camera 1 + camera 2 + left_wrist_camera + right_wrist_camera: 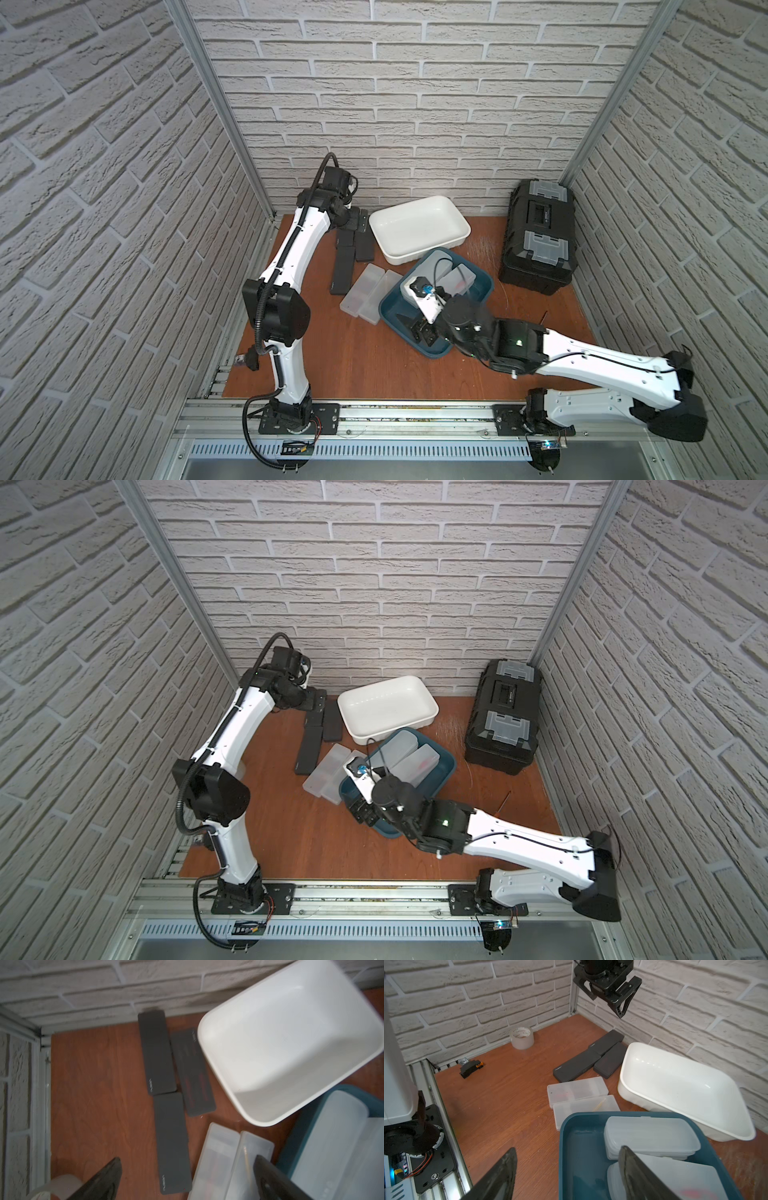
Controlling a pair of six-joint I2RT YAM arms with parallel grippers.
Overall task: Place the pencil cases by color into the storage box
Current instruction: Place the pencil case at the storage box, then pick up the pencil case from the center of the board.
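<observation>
The left pincer (187, 1157) is wide open and holds nothing. It hangs over 3 flat, dull black pencil cases (172, 1142) that lie on the brown wood table (93, 1095) by the brick wall. The right pincer (568, 1148) is partly open and holds nothing. It hangs above the edge of the smooth blue tray (577, 1136). In that tray lie stacked cloudy cases (650, 1136) with round corners. 2 more cloudy cases (577, 1091) lie side by side on the table just beside the tray. The shiny white tub (675, 1084) touches the tray.

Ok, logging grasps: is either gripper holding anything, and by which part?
Nothing is held: the left gripper and right gripper both stand open, empty.
</observation>
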